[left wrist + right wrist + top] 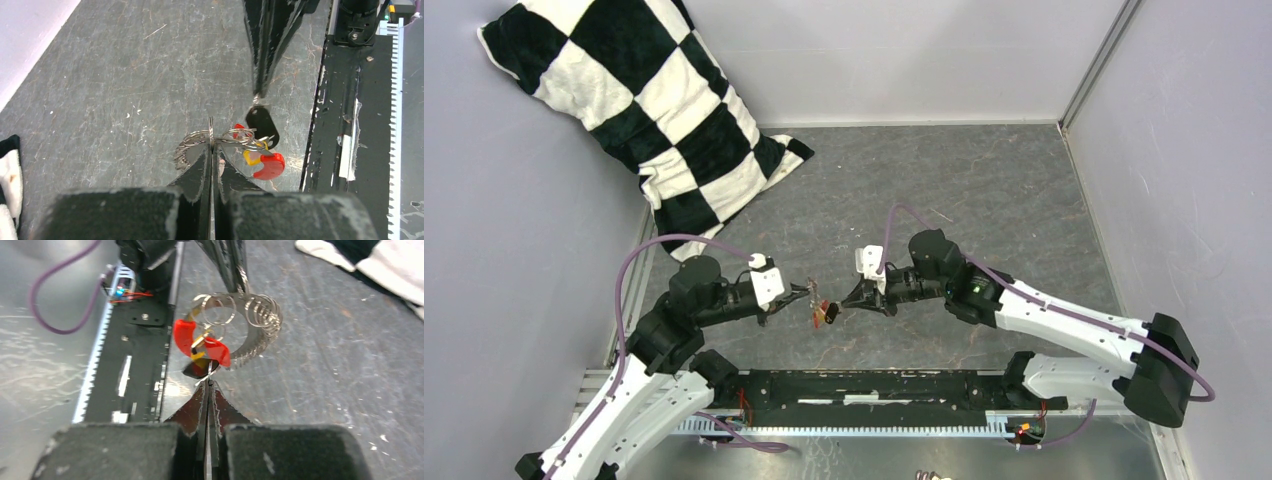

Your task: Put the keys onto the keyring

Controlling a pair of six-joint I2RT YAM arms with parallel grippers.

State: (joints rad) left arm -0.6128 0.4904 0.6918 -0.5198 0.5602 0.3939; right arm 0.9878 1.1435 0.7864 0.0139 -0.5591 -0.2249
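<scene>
My left gripper [808, 291] [211, 146] is shut on the keyring [210, 131], a thin grey wire loop held edge-on above the table. Several small wire rings [189, 142] hang on it, with a red-headed key [270, 166] and a yellow-headed key [249, 158]. My right gripper [844, 302] [208, 382] is shut on the short silvery blade of the black-headed key [262, 125], right beside the loop. In the right wrist view the keyring [272, 320] faces me with a red arc [183, 335]. The black head [196, 370] sits just under a red piece [218, 351].
A black-and-white checkered pillow [649, 110] lies at the back left. The black rail with the toothed strip [874, 400] runs along the near edge under both arms. Grey walls close in the left, back and right sides.
</scene>
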